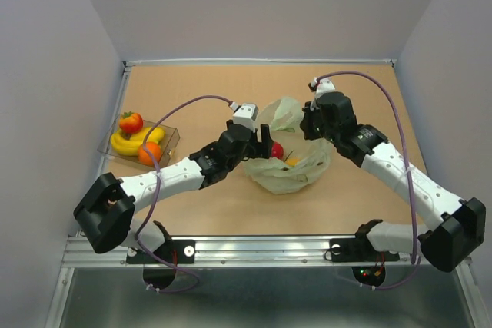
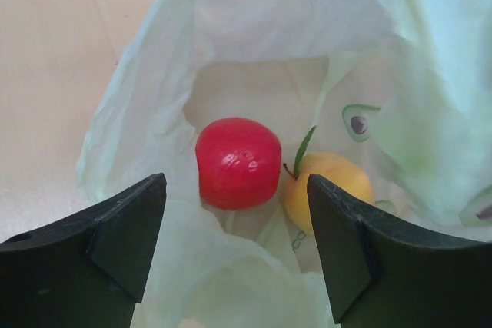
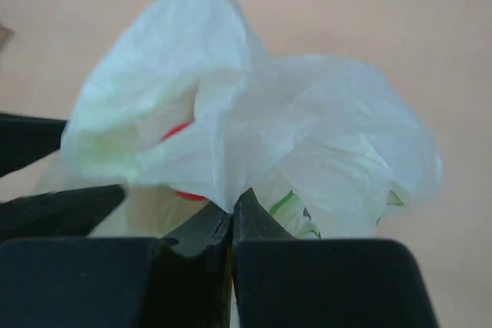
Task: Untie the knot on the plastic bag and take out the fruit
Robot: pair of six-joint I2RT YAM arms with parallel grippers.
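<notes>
Brown tabletop (image 1: 231, 205), pale walls on three sides, and both arms meet at the middle of the overhead view. Lying there is the plastic bag (image 1: 288, 163), pale green and crumpled, its mouth gaping toward the arm on the left. Look at the left gripper (image 2: 237, 190): it sits right at that opening, its two dark fingers (image 2: 123, 228) spread wide apart, nothing between them, film just under the tips. Straight ahead, inside the bag, there's a red apple (image 2: 237, 163) and, just beside it on the right, a yellow-orange round fruit (image 2: 329, 190) with a small green leaf. Meanwhile the right gripper (image 3: 232, 217) is at the bag's upper right edge in the overhead view, jaws pressed together on a fold of the film, which billows up above the tips in its own camera; a patch of red shows through at centre left. Over at the left of the overhead view, a clear box (image 1: 169, 140) holds a banana (image 1: 127, 144), a red strawberry (image 1: 131, 121) and an orange fruit (image 1: 149, 153), well apart from the bag.
</notes>
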